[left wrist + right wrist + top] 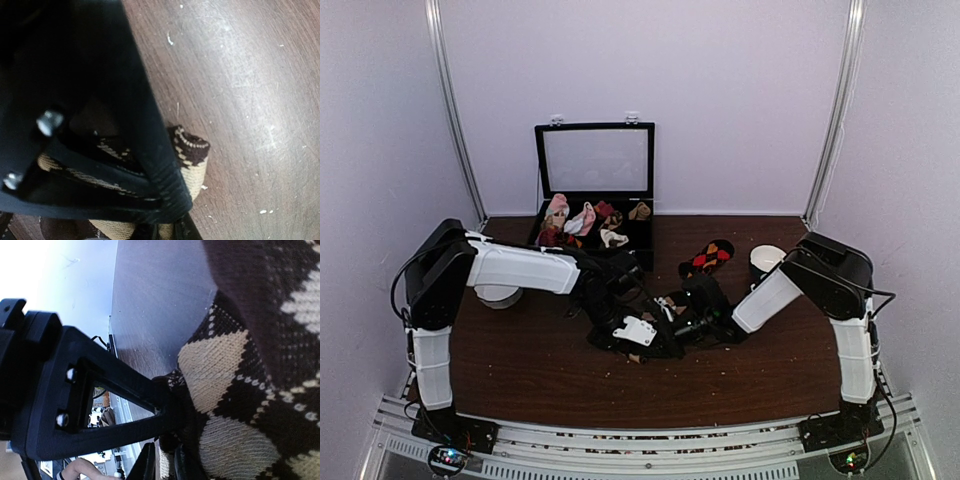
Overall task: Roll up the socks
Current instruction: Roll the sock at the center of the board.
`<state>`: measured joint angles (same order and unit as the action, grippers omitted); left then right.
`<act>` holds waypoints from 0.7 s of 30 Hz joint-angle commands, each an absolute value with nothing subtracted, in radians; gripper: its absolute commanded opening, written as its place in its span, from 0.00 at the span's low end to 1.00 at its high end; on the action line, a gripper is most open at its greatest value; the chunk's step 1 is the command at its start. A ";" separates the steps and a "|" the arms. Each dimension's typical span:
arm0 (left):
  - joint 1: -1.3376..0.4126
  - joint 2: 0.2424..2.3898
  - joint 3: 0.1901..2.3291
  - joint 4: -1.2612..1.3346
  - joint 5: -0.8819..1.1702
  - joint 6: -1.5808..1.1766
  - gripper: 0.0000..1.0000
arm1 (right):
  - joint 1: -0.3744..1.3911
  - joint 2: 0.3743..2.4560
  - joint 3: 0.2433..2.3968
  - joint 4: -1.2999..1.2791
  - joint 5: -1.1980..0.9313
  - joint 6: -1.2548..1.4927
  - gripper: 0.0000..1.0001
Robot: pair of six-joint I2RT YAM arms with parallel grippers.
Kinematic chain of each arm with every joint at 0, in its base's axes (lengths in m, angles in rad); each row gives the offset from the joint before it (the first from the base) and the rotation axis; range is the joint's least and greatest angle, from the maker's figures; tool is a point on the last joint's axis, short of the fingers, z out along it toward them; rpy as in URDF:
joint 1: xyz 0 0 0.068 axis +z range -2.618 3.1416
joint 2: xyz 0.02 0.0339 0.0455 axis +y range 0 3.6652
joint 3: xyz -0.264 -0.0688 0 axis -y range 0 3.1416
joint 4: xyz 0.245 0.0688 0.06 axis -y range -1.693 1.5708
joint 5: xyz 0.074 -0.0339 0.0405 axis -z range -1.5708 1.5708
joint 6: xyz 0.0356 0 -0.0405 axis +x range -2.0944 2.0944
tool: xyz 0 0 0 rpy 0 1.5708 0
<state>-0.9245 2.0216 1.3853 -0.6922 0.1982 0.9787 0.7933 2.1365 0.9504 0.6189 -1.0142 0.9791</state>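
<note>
Rolling is barely begun: the black-and-tan knit argyle sock (pixel 192 165) is clamped by the left gripper (pixel 177 217), the right gripper's (pixel 160 432) hold cannot be told, and the black red-diamond knit sock (pixel 708 257) lies unrolled right of centre.

One black argyle sock (pixel 235 385) has cream diamonds, the other sock (pixel 708 257) red and orange ones

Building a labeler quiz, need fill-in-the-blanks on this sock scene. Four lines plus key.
1. The lone argyle sock lying beyond the arms has red and ____ diamonds.
2. The sock between the two arms is dark with ____ diamonds.
3. The case at the back of the table has its lid ____.
4. The pink and white bundles lie ____ that case.

Missing words: orange; cream; open; inside.
</note>
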 commanded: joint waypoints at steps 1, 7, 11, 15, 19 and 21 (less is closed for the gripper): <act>-0.912 2.092 1.378 -0.820 0.212 0.986 0.11 | 0.774 2.102 0.925 0.509 -0.970 0.880 0.20; -0.874 2.163 1.497 -0.982 0.351 0.923 0.07 | 0.768 1.956 0.905 0.229 -0.817 0.559 0.31; -0.846 2.188 1.550 -1.053 0.434 0.898 0.06 | 0.768 1.824 0.823 0.149 -0.663 0.370 0.36; -0.826 2.234 1.627 -1.144 0.502 0.889 0.07 | 0.790 1.700 0.708 0.183 -0.551 0.206 0.38; -0.824 2.297 1.717 -1.263 0.564 0.887 0.07 | 0.891 1.568 0.587 0.240 -0.422 -0.034 0.39; -0.824 2.318 1.744 -1.296 0.584 0.883 0.07 | 0.954 1.522 0.554 0.256 -0.346 -0.136 0.39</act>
<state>-0.8215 2.2490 1.7058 -1.1194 0.5144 0.9009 0.8543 1.6047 0.6086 0.2199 -0.5316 0.1478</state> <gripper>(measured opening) 0.075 0.388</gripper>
